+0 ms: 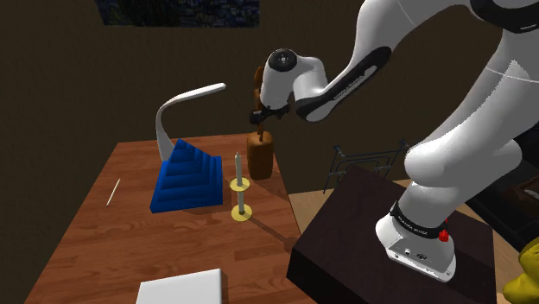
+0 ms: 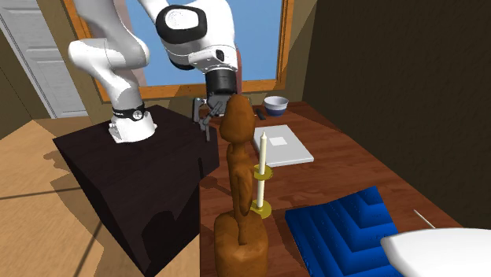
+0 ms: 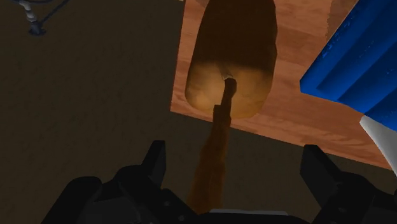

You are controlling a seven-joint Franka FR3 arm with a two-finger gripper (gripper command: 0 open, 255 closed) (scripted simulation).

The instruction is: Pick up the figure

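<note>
**Claw open astride the figure's stem, no grip yet**

In the wrist view the claw point(image 3: 234, 153) has its two fingers well apart. The figure point(image 3: 232, 63) sends its thin brown stem up between them and touches neither, so nothing is held. I judge the claw is centred on the stem because that is the slimmest part, one the fingers can close on; the broad rounded base below looks too wide for them. The next move would likely be a squeeze on the stem and a straight lift. The figure is tall and narrow, so an off-centre pinch could tip it.

In the shoulder view the figure stands upright in the upper middle of the frame, at the far corner of the table point(image 1: 104, 242) and close to its edge. That puts it within easy reach of the arm.

Just beside it, to the left, a white candle point(image 1: 239, 173) stands in a yellow holder, near enough to be knocked. Left of the candle lies a blue stepped block point(image 1: 186, 180), with a white lamp point(image 1: 177, 104) curving over it. A white pad point(image 1: 183, 288) sits at the bottom edge.

The tabletop is reddish wood. The dark stand point(image 1: 363, 233) fills the lower right. The second exterior view shows a window point(image 2: 263, 39) at top centre, a pale door point(image 2: 39, 55) at upper left, a bowl point(image 2: 275, 104) on the table, and tan floor point(image 2: 47, 204) at lower left.
</note>
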